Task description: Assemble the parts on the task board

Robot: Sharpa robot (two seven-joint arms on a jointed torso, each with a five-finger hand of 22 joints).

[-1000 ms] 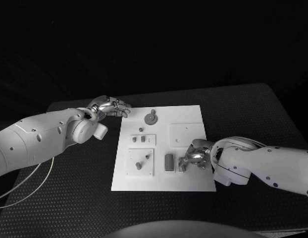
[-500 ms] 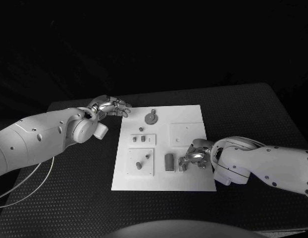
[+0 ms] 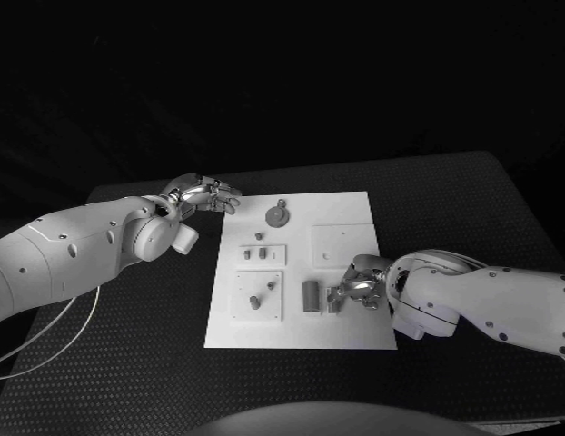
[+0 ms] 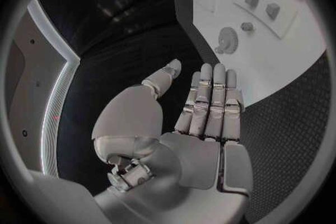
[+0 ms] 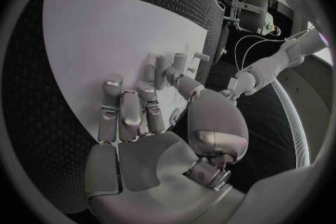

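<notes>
Task board (image 3: 341,213) lies mid-table (image 3: 466,209), white, with small grey parts on it: a round disc part (image 3: 276,217) near the far edge, a dark block part (image 3: 312,296) near the right hand. Left hand (image 3: 204,196) hovers off the board's far-left corner, fingers straight and side by side, thumb apart, holding nothing (image 4: 206,106). Right hand (image 3: 357,289) hovers over the board's right side beside the block; fingers curled down toward the board (image 5: 133,109), can't tell if it pinches anything.

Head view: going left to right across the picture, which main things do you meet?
White left arm → silver left hand → white rectangular task board → silver right hand → white right arm.
</notes>
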